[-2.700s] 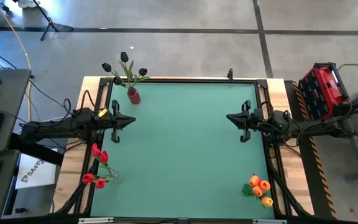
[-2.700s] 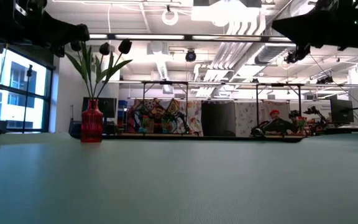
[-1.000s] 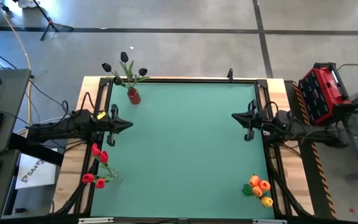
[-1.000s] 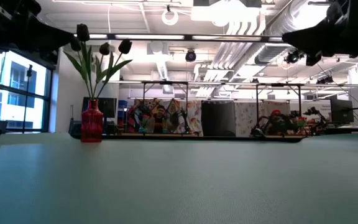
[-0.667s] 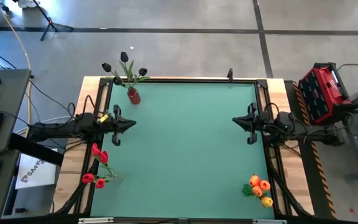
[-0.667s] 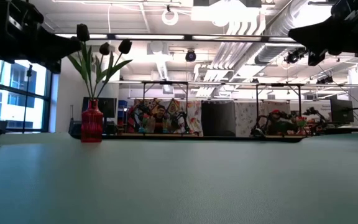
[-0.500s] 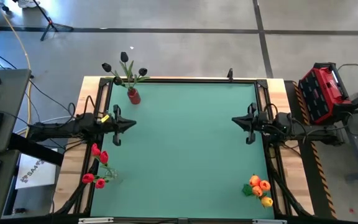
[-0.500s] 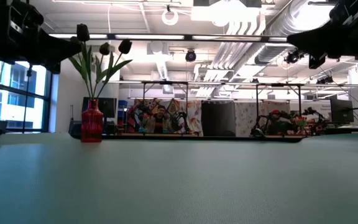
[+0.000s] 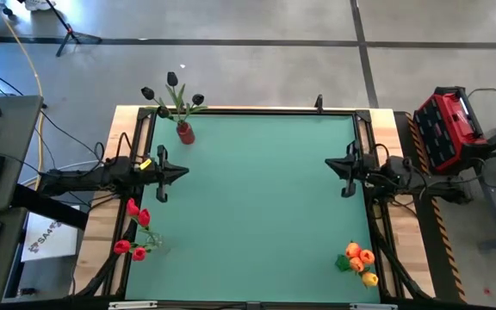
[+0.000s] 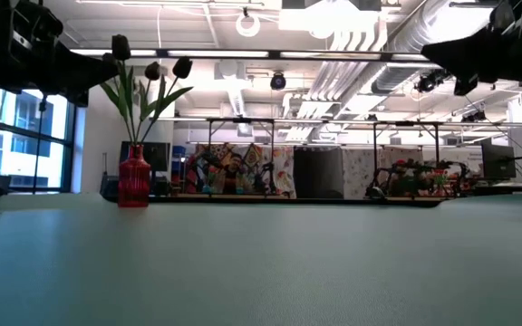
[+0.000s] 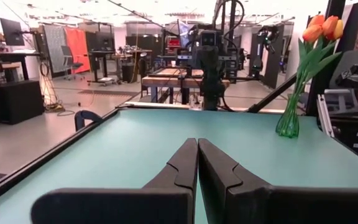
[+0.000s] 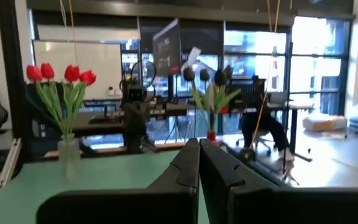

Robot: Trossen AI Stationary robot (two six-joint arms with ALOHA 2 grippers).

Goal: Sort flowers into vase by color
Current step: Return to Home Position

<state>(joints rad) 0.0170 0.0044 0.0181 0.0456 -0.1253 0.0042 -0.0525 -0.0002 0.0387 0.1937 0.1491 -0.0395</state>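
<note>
1. The left arm (image 9: 76, 178) is stretched level over the left edge of the desk (image 9: 257, 207), about midway along it, and is pointed inward across the green top.
2. The left jaws are pressed fully together, and nothing is held between them.
3. The right arm (image 9: 429, 181) is placed likewise at the right edge, facing the left one.
4. The right jaws are also closed tight, with nothing gripped.
5. The black flowers (image 9: 172, 90) are stood in a red vase (image 9: 184, 133) at the far left corner.
6. The red flowers (image 9: 133, 228) are held in a clear vase (image 12: 69, 152) by the left edge, on the near side of the left arm.
7. The orange-yellow flowers (image 9: 360, 260) are gathered in a green vase (image 11: 288, 121) at the near right corner.
8. All three bunches are set well apart from both arms' tips.
</note>
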